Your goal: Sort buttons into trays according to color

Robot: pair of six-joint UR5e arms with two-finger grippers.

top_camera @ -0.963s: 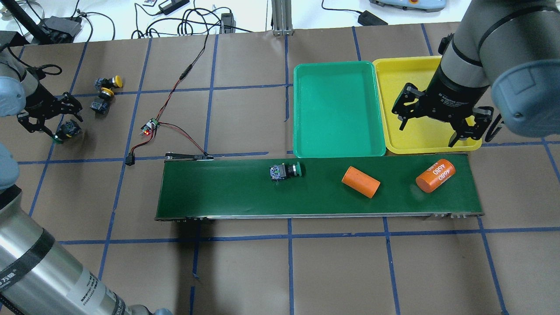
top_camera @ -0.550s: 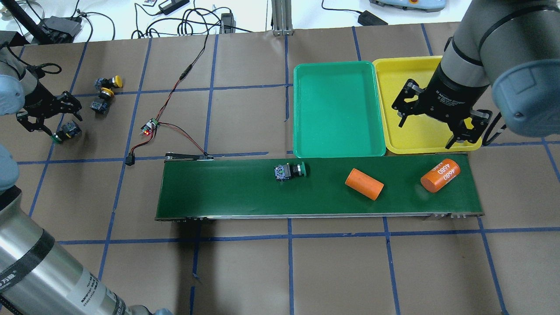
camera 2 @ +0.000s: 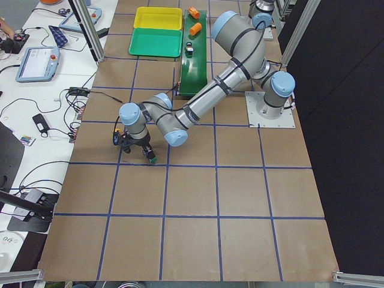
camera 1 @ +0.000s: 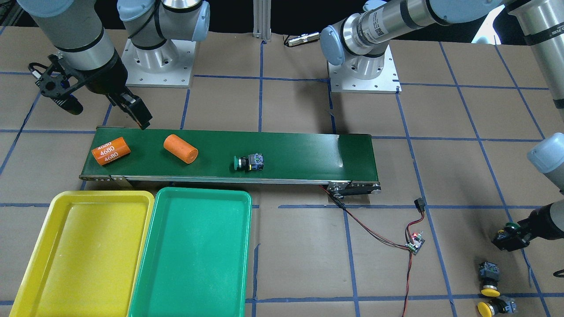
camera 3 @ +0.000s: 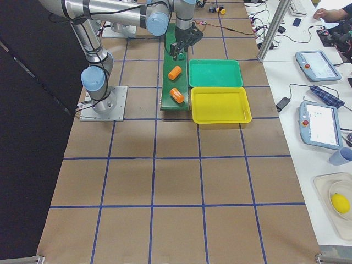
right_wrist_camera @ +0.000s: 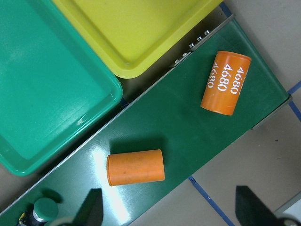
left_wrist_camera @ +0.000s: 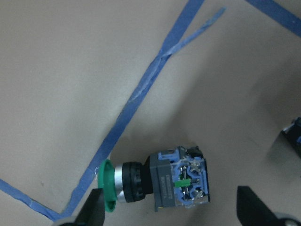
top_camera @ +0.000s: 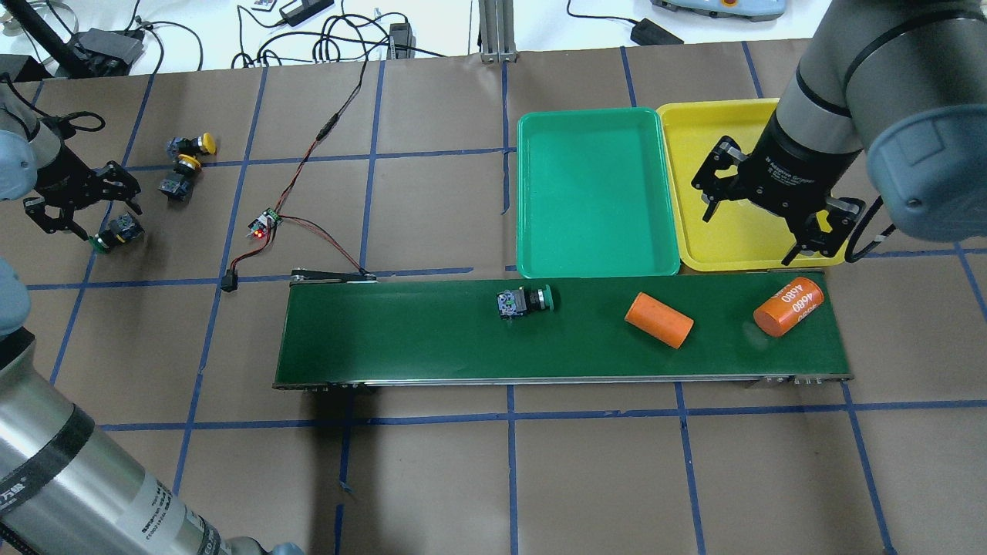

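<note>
Nearest to the robot, the dark green conveyor belt (top_camera: 432,339) lies across the worktop (top_camera: 493,478). On it, one green button (top_camera: 526,301) lies on its side near the middle, with its cap pointing to the right end. Further right on the belt there are a plain orange cylinder (top_camera: 658,320) and an orange cylinder printed 4680 (top_camera: 788,307), well apart from each other.

Just behind the belt, the green tray (top_camera: 592,193) and the yellow tray (top_camera: 709,154) stand side by side, touching. No button is in either tray.

The right claw (top_camera: 752,235) hangs high over the right end of the belt and the near edge of the yellow tray. Its fingers are spread wide and it holds nothing.

At the far left, the left claw (top_camera: 96,218) is low over the worktop, also spread wide. The second green button (left_wrist_camera: 164,181) lies on its side on the worktop between the fingers, not gripped. Just beyond it, the two yellow buttons (top_camera: 185,162) lie close together on the worktop.
</note>
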